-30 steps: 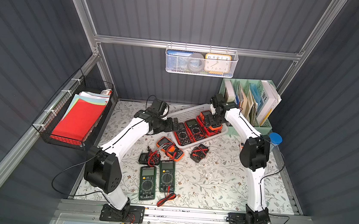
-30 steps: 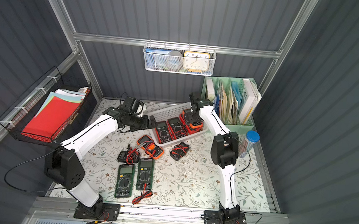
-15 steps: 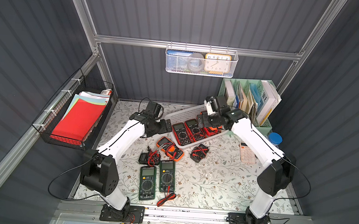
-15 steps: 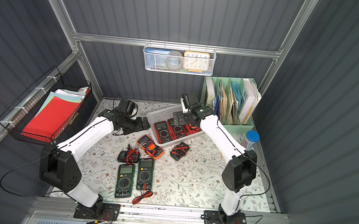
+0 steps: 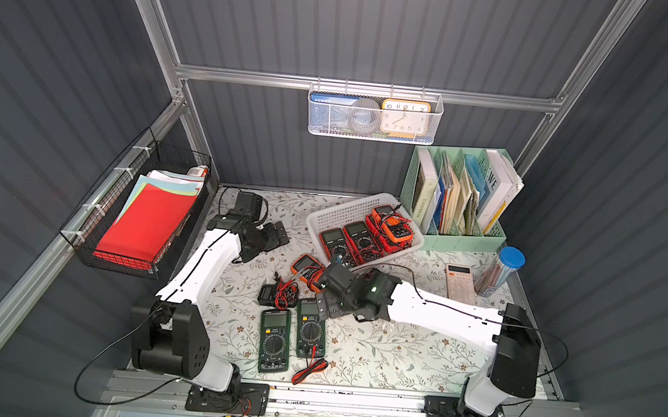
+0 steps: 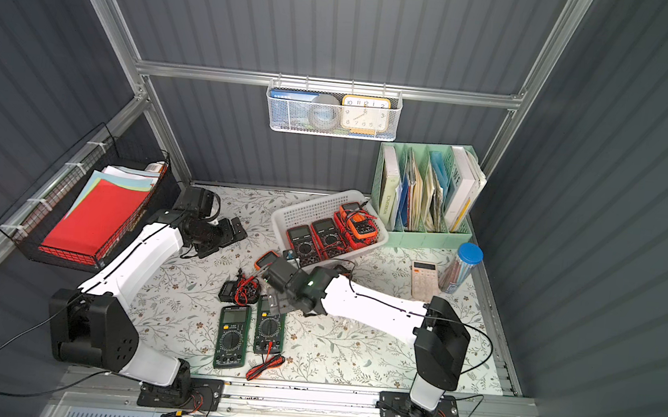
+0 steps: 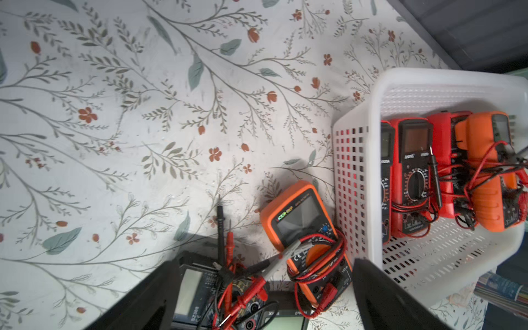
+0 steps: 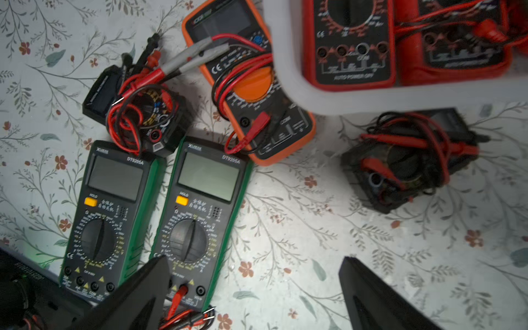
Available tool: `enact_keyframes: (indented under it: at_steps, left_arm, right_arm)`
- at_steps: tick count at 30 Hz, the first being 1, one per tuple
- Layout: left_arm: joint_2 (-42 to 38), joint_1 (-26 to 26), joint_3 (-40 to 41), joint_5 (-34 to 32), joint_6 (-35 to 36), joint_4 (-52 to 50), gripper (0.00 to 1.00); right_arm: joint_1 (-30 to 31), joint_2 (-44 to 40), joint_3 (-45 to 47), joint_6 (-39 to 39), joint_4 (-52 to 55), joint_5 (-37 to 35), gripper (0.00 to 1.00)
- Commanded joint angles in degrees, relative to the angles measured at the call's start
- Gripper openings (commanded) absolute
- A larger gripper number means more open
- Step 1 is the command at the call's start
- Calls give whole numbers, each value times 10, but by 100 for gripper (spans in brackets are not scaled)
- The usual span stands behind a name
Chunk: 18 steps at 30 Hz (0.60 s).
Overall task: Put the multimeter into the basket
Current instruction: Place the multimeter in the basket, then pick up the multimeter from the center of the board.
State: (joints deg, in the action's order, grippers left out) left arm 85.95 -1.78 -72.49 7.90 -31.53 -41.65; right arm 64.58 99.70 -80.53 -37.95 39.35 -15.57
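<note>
Item: my right end effector (image 8: 254, 260), jaws wide, nothing held, hovering in front of the basket (image 5: 340, 212). Likely target: green multimeter (image 8: 197, 211), flat on the worktop (image 8: 314, 243), well in front of the basket, beside its twin (image 8: 108, 211). Handling: centre over the body, close across the narrow sides, avoid snagging the red leads (image 8: 177, 300) plugged into its end.

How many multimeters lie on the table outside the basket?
5: two green multimeters at the front, a small black one behind them, an orange one beside the basket, another black one best seen in the right wrist view.
</note>
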Motion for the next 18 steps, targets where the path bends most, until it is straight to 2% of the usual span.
enact_keyframes:
  at_steps: [1, 10, 18]
  left_arm:
    - [-18, 12, 16, 18, -5, -19, 99]
    - [-33, 40, 28, 24, 4, -28, 99]
    - [-46, 44, 31, 27, 13, -31, 99]
  right_arm:
    - [11, 43, -26, -84, 8, -25, 99]
    - [41, 150, -100, -129, 25, -34, 99]
    - [53, 193, -118, -153, 27, -25, 99]
